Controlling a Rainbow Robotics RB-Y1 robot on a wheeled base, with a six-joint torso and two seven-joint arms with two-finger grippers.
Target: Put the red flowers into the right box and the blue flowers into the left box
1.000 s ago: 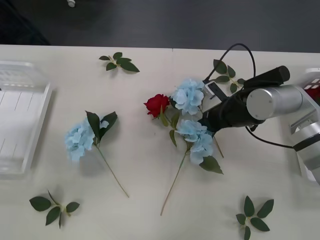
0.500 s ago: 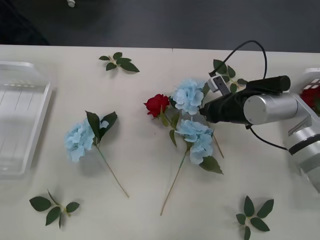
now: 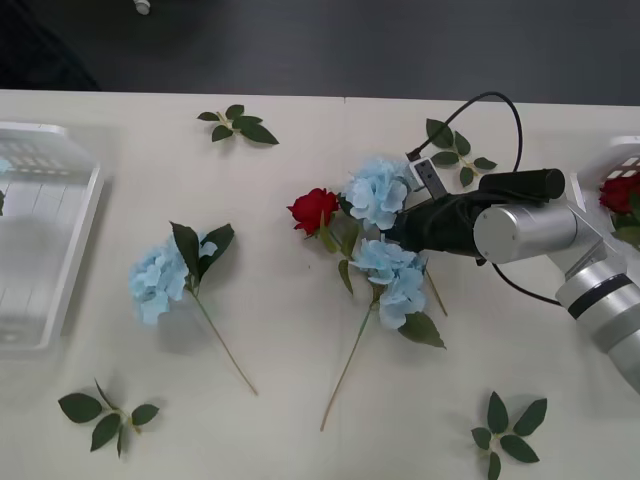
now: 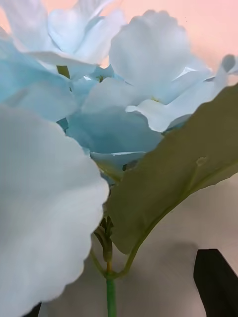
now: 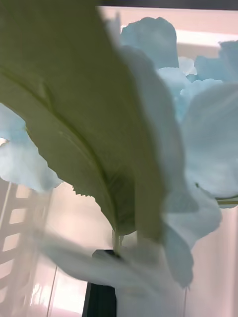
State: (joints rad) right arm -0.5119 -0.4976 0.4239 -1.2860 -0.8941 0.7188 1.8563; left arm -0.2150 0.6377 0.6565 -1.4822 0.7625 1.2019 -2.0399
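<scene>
Flowers lie scattered over the pale table [image 3: 300,440], and the right gripper [image 3: 402,232] has its black fingers reaching into the central cluster, beside the upper pale sky-blue hydrangea-like bloom [image 3: 377,192] and just above a second blue bloom [image 3: 392,275] on its long green stem. From its wrist camera the petals and a broad green leaf [image 4: 173,173] sit right against the lens, with the stem running down between two dark fingertips [image 4: 215,280] at the corners, so the fingers look spread to either side of the stem, not yet pinching it. That low, steep approach seems meant to catch the thin stem under the head.

A small red rose [image 3: 313,209] lies touching the same cluster on its far side, so a clean grasp may need care not to drag it along. Another blue cluster [image 3: 160,278] rests well apart toward the left.

The white slatted left box [image 3: 70,250] sits at the table's left edge. The left gripper's camera shows blue petals [image 5: 198,124] and a leaf close up over latticed white walls, suggesting it carries a blue flower above that box; whether its fingers are clamped I cannot tell. The white right box [image 3: 608,160] at the right edge already holds red roses [image 3: 620,192].
</scene>
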